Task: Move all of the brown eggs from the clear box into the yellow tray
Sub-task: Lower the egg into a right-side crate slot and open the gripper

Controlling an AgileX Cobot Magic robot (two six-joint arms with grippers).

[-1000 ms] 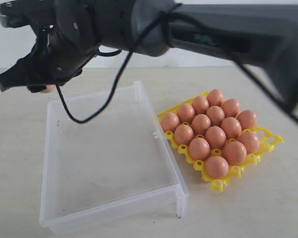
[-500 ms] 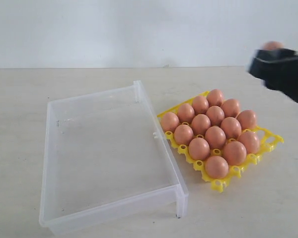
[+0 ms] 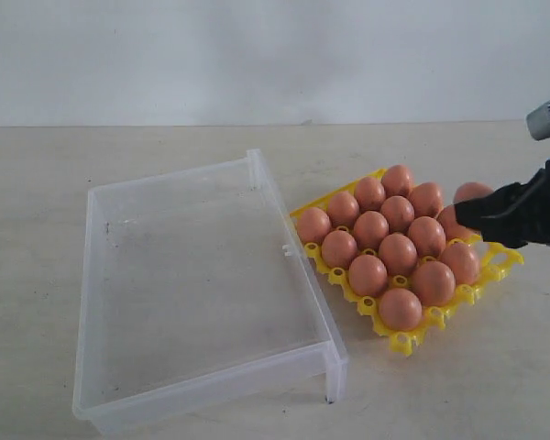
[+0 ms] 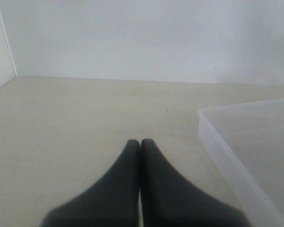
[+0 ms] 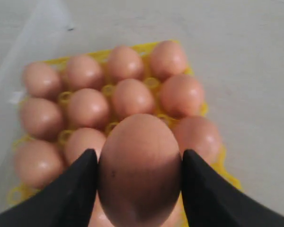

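- Clamping one brown egg (image 5: 139, 175) in the right gripper (image 5: 138, 155), black fingers (image 5: 75, 189) pressed on both flanks at the widest part of the shell.
- Judging from looks: light, stiff, thin-shelled and easily cracked, smooth enough to slide out; best taken at that broad middle with only gentle pressure, lowered straight, released only once seated.
- Hanging over the right-hand side of the yellow tray (image 3: 402, 342), above the other eggs (image 3: 371, 229) packed close in its cups; height over them hard to tell from either view.
- Lying just left of the tray, close beside it: the clear box (image 3: 284, 246), bare of eggs throughout.
- Farther off, hovering low over the table (image 4: 85, 118): the left gripper (image 4: 140, 144), pinched fully together on nothing, a corner of the box nearby.
- Showing the hold itself only in the right wrist view; showing the whole tray and the empty box only in the exterior view, with the grasped egg half hidden there behind the fingers; missing the left gripper altogether in the exterior view; revealing a free cup in the exterior view.
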